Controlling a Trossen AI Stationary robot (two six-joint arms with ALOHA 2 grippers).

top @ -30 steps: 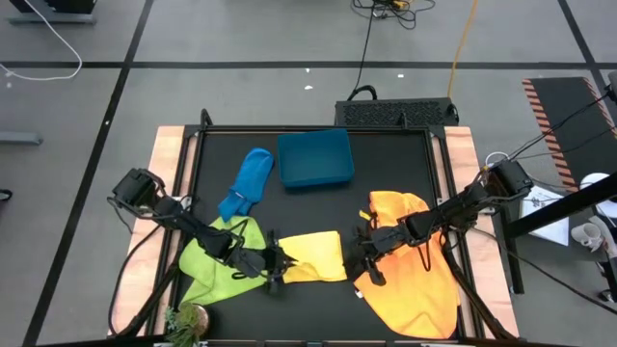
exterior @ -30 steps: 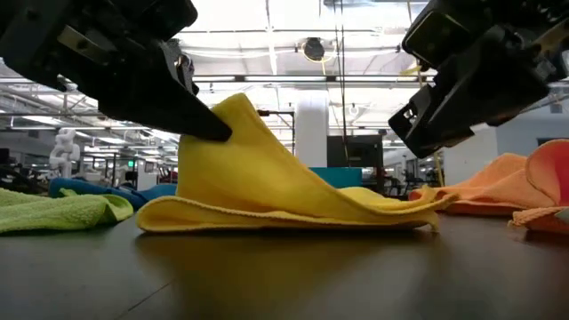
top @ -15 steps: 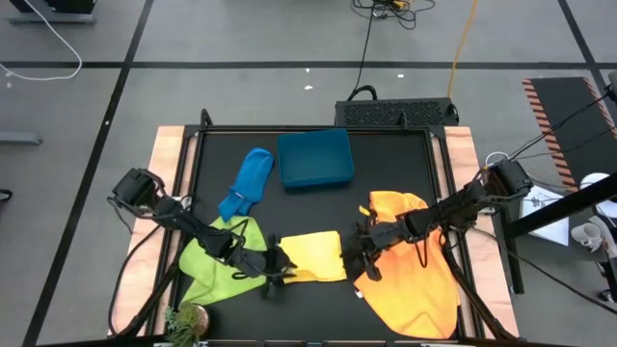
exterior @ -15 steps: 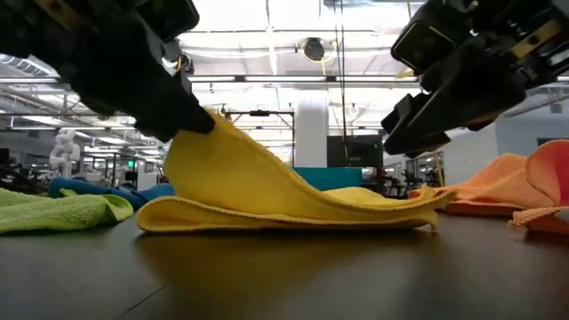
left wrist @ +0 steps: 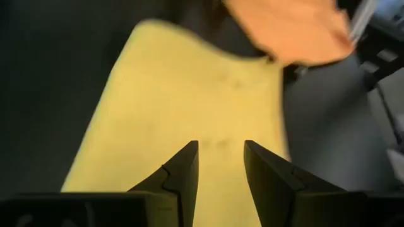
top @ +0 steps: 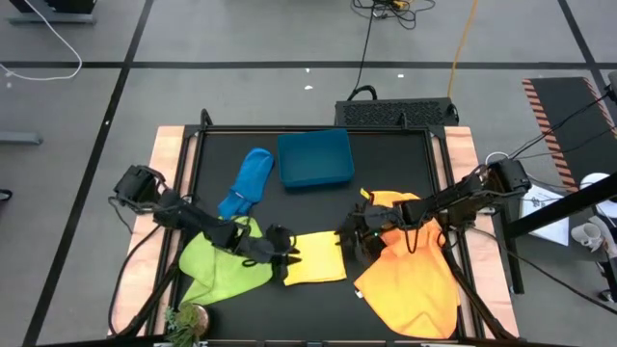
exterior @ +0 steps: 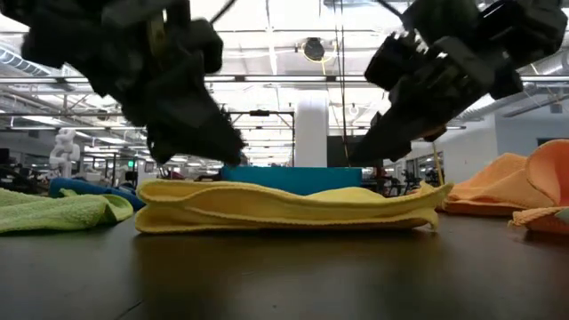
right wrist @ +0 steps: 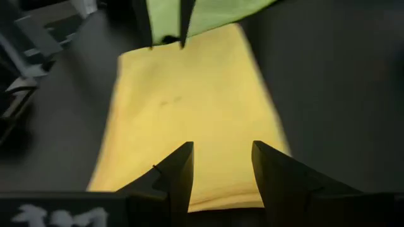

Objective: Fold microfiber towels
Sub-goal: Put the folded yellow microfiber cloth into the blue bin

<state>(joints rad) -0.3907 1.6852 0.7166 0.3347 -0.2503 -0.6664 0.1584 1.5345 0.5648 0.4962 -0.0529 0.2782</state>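
Observation:
The yellow towel [top: 314, 258] lies folded flat in layers [exterior: 289, 206] on the black mat, near the front middle. My left gripper [top: 282, 253] hovers open over its left end, fingers apart above the cloth [left wrist: 221, 157]. My right gripper [top: 345, 241] hovers open over its right end [right wrist: 222, 161]. A lime green towel [top: 224, 262] lies crumpled to the left. Orange towels [top: 410, 270] are heaped to the right, and a blue towel [top: 249, 180] lies farther back.
A teal bin [top: 314, 158] stands at the back middle of the mat, behind the yellow towel [exterior: 293, 178]. A small potted plant [top: 186, 320] sits at the front left corner. Bare black mat lies in front of the yellow towel.
My left gripper held one part of the yellow towel raised, carried it toward the far edge, rolled, and let go. That raised part has dropped, and the towel now lies flat in layers. My right gripper has moved toward the table's left, over the towel's right end.

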